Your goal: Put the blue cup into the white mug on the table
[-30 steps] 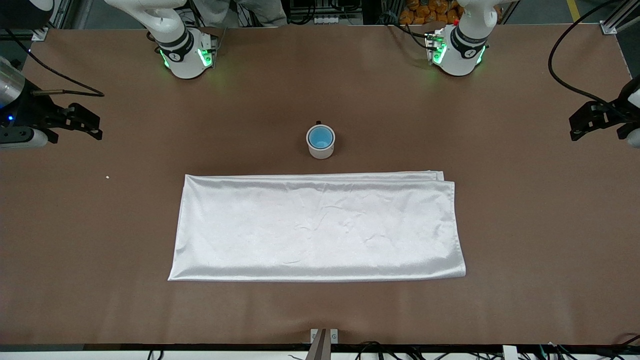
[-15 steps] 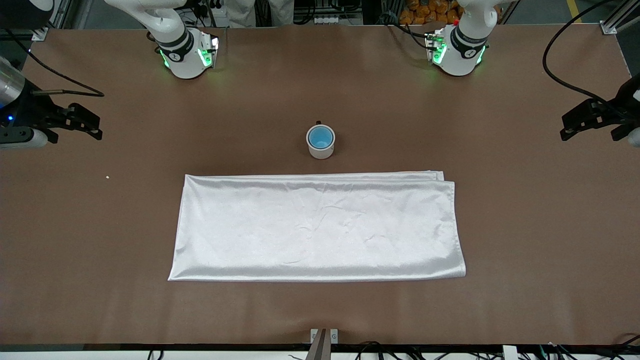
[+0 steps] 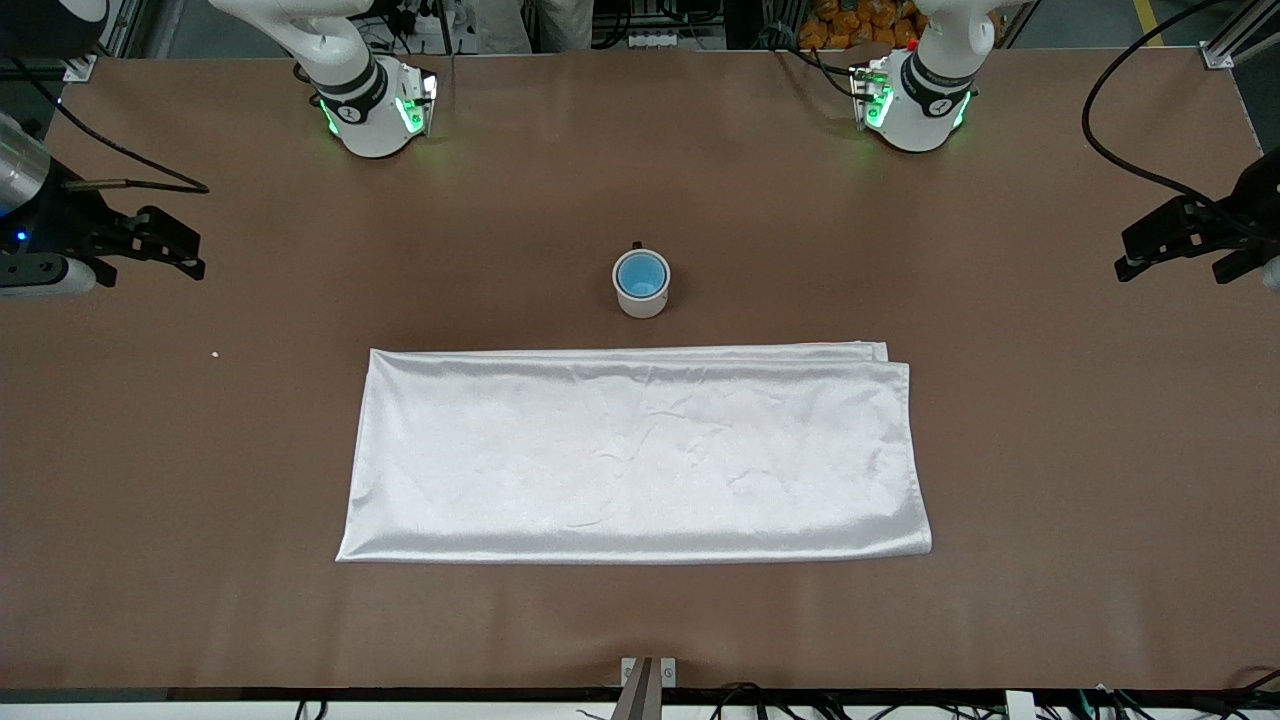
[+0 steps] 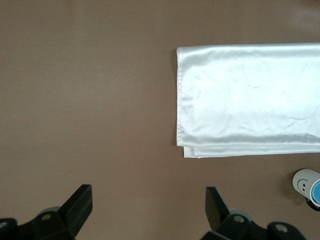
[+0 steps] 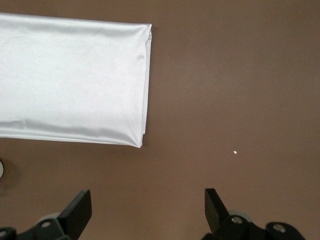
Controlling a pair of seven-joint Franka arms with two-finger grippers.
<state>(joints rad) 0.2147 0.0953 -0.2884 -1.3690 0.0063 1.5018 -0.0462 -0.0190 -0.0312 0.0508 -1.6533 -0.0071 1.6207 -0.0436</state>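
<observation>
The blue cup [image 3: 641,274] sits upright inside the white mug [image 3: 641,302], which stands on the brown table [image 3: 200,450] near its middle, black handle toward the robots' bases. Mug [image 4: 301,182] and cup [image 4: 316,193] also show at the edge of the left wrist view. My left gripper [image 3: 1140,250] is open and empty above the table at the left arm's end [image 4: 149,200]. My right gripper [image 3: 190,252] is open and empty above the table at the right arm's end [image 5: 148,202].
A folded white cloth [image 3: 635,450] lies flat, nearer to the front camera than the mug; it also shows in the left wrist view [image 4: 250,95] and the right wrist view [image 5: 70,80]. A small white crumb [image 3: 215,353] lies near the right arm's end.
My left gripper has shifted slightly toward the table's middle. The right arm, the mug and the cup have not moved.
</observation>
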